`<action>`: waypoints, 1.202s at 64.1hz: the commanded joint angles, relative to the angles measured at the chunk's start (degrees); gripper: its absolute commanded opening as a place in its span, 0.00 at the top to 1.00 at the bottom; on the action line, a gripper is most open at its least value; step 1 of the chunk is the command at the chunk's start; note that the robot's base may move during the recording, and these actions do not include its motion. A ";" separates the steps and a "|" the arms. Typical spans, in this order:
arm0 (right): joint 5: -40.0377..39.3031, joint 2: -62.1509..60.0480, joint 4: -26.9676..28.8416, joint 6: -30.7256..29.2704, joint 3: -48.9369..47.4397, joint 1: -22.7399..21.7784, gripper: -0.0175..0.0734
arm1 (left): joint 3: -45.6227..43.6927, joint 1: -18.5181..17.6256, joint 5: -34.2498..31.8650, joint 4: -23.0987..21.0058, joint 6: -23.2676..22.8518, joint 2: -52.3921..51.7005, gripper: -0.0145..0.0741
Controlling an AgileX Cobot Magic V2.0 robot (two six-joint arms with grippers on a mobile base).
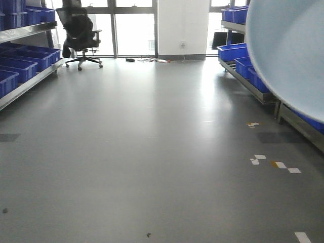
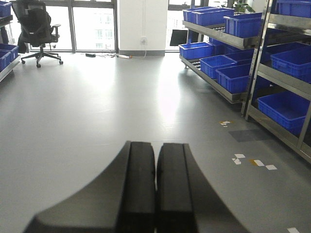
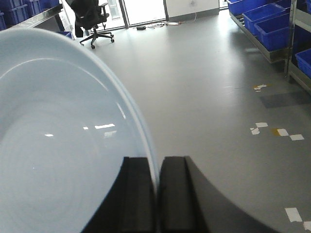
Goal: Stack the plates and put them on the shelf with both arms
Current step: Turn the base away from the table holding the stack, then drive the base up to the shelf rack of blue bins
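While the right gripper holds a plate, its jaws are closed on the rim, one dark pad on each side, as the right wrist view shows.

Plate: round, shallow, pale bluish-white, smooth, with a low raised rim. Window glare reflects on its inner face. It fills the left half of the right wrist view. In the front view the same plate hangs in the air at the upper right, its broad face turned toward the camera and partly cut off by the frame edge. It is well above the floor. I cannot tell whether a second plate sits against it.

Left gripper: jaws pressed together pad to pad, only a thin seam between them. It is held over bare grey floor, facing down the aisle.

Surroundings: glossy grey floor. A black office chair stands near the windows at the far end. Metal racks line the right side and carry blue bins; more bins sit on a rack at the left in the front view. Pale tape marks lie on the floor near the right-hand rack.
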 commanded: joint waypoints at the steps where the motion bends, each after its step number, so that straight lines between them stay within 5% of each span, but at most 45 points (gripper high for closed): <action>1: -5.84 0.15 -0.15 -0.04 -1.81 -0.29 0.75 | -2.02 -0.43 -4.97 -0.55 -0.58 0.33 0.74; 77: -5.84 0.15 -0.15 -0.04 -1.81 -0.29 0.75 | -2.02 -0.43 -4.97 -0.55 -0.58 0.33 0.74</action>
